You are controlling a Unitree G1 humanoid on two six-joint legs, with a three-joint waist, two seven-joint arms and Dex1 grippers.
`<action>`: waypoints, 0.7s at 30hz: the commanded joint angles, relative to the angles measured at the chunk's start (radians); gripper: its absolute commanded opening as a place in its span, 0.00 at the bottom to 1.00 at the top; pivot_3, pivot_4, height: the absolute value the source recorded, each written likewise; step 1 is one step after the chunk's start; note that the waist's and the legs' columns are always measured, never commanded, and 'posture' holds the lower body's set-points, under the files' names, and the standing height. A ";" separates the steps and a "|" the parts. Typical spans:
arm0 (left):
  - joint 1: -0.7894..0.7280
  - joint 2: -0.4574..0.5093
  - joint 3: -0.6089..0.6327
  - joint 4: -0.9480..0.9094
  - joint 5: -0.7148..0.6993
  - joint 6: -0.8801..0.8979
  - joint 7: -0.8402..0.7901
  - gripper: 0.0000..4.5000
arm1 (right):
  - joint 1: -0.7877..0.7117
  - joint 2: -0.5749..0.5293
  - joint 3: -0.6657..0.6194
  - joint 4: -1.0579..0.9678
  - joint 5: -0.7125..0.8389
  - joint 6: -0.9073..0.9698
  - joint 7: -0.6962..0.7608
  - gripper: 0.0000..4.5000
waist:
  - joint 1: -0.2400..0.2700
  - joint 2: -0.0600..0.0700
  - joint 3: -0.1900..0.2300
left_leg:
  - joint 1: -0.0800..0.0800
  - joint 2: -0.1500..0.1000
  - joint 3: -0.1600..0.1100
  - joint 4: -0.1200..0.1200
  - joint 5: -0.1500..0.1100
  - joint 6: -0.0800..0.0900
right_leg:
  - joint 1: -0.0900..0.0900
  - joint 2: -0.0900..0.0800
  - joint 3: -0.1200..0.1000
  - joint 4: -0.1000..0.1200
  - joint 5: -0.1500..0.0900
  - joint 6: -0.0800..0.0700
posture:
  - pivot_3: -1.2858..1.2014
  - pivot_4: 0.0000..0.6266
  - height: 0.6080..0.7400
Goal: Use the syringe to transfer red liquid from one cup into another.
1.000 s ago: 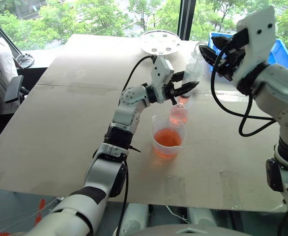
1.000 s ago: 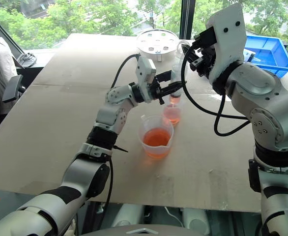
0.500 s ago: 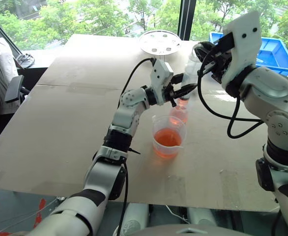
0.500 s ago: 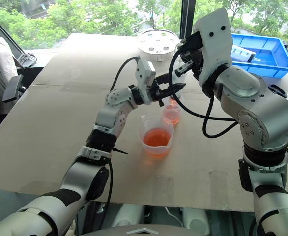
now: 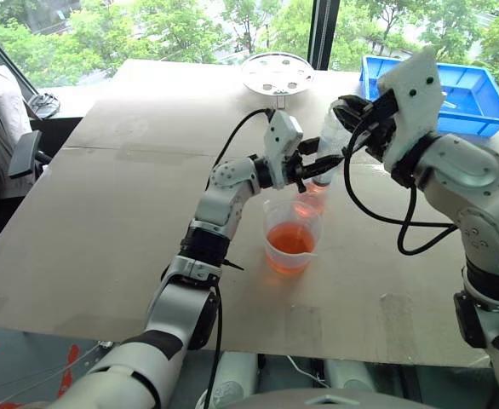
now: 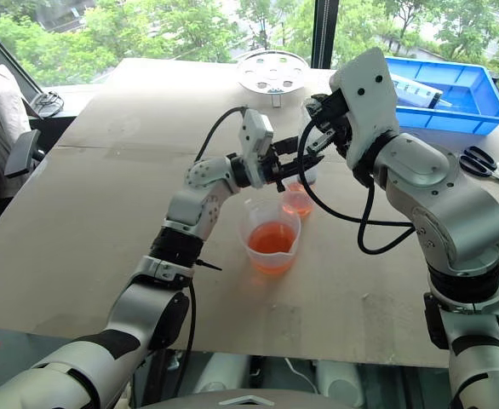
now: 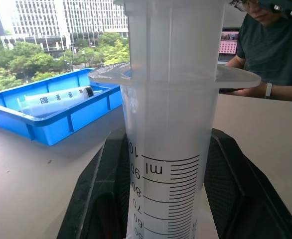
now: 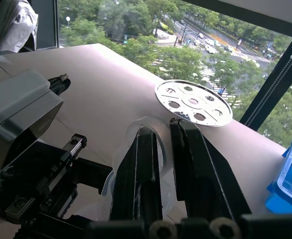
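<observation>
The left gripper (image 5: 318,164) is closed on the barrel of the long clear plastic syringe (image 7: 172,149), which stands upright between its black fingers (image 7: 101,199), above the small clear tapered cup (image 6: 297,201). The right gripper (image 8: 165,149) has its fingers closed together at the whitish plunger top (image 8: 136,130) of the syringe. There are two cups on the brown table (image 5: 113,213): the small one, and nearer, the larger clear spouted beaker (image 5: 290,237), both holding orange-red liquid (image 5: 289,239). One syringe is held; another fatter syringe (image 7: 56,97) lies in the blue plastic tray (image 5: 471,89) far right. The held syringe has black printed marks.
</observation>
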State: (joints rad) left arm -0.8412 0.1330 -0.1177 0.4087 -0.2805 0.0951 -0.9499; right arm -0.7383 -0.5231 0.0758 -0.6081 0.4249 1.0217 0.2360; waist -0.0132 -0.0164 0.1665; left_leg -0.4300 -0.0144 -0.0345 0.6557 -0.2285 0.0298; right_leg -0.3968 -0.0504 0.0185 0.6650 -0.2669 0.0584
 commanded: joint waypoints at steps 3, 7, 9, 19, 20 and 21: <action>-0.059 -0.011 0.063 -0.111 -0.063 -0.013 0.025 0.33 | 0.067 0.018 0.104 0.014 0.015 0.000 0.086 0.01 | 0.000 0.000 0.000 | 0.000 0.000 0.000 0.000 0.000 0.000 | 0.000 0.000 0.000 0.000 0.000 0.000 | 0.52 0.24 1.00; -0.061 -0.011 0.072 -0.131 -0.073 0.007 0.034 0.33 | 0.084 0.041 0.117 0.021 0.016 -0.013 0.111 0.01 | 0.000 0.000 0.000 | 0.000 0.000 0.000 0.000 0.000 0.000 | 0.000 0.000 0.000 0.000 0.000 0.000 | 0.52 0.24 1.00; -0.061 -0.009 0.074 -0.138 -0.074 0.014 0.035 0.33 | 0.089 0.043 0.123 0.022 0.012 -0.020 0.121 0.01 | 0.000 0.000 0.000 | 0.000 0.000 0.000 0.000 0.000 0.000 | 0.000 0.000 0.000 0.000 0.000 0.000 | 0.52 0.24 1.00; -0.063 0.009 0.090 -0.180 -0.092 0.050 0.049 0.33 | 0.101 0.064 0.110 0.031 0.010 -0.040 0.153 0.01 | 0.000 0.000 0.000 | 0.000 0.000 0.000 0.000 0.000 -0.001 | 0.000 0.000 0.000 0.000 0.000 0.000 | 0.52 0.24 1.00; -0.058 0.014 0.090 -0.192 -0.095 0.057 0.048 0.33 | 0.090 0.081 0.086 0.032 0.025 -0.035 0.147 0.01 | 0.001 0.000 0.000 | 0.000 0.000 0.000 0.000 0.000 -0.001 | 0.000 0.000 0.000 0.000 0.000 0.000 | 0.52 0.24 1.00; -0.052 0.019 0.090 -0.202 -0.097 0.063 0.046 0.33 | 0.079 0.095 0.064 0.034 0.038 -0.030 0.142 0.01 | 0.001 0.000 0.000 | 0.000 0.000 0.000 0.000 0.000 -0.001 | 0.000 0.000 0.000 0.000 0.000 0.000 | 0.52 0.24 1.00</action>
State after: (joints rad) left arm -0.8351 0.1665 -0.1112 0.3362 -0.2970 0.1862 -0.9417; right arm -0.6900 -0.4525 0.0741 -0.5796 0.3887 0.9392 0.3054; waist -0.0127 -0.0164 0.1665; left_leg -0.4300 -0.0144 -0.0345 0.6557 -0.2281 0.0291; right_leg -0.3968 -0.0504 0.0185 0.6650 -0.2669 0.0584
